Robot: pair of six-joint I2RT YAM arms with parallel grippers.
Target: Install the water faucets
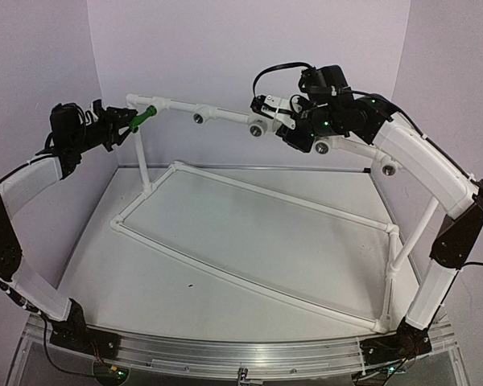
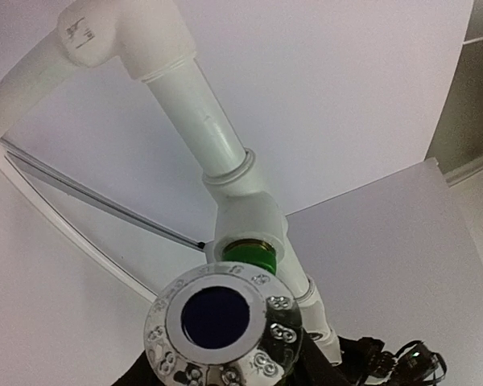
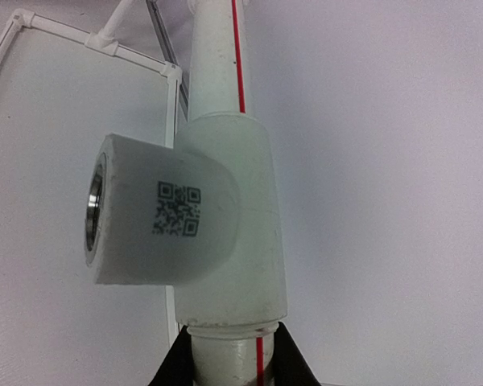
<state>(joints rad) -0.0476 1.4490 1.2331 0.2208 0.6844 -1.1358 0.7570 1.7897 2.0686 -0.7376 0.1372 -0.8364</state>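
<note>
- Top view: the left gripper [image 1: 122, 127] meets the green water faucet [image 1: 142, 115] at the top rail's [image 1: 221, 113] left end, grip impossible to judge. The right gripper [image 1: 267, 112] clamps that rail farther right.
- Left wrist: the faucet's green neck sits in a white fitting [image 2: 249, 213].
- Right wrist: dark fingers [image 3: 174, 367] pinch the rail below a tee fitting [image 3: 225, 233].
</note>
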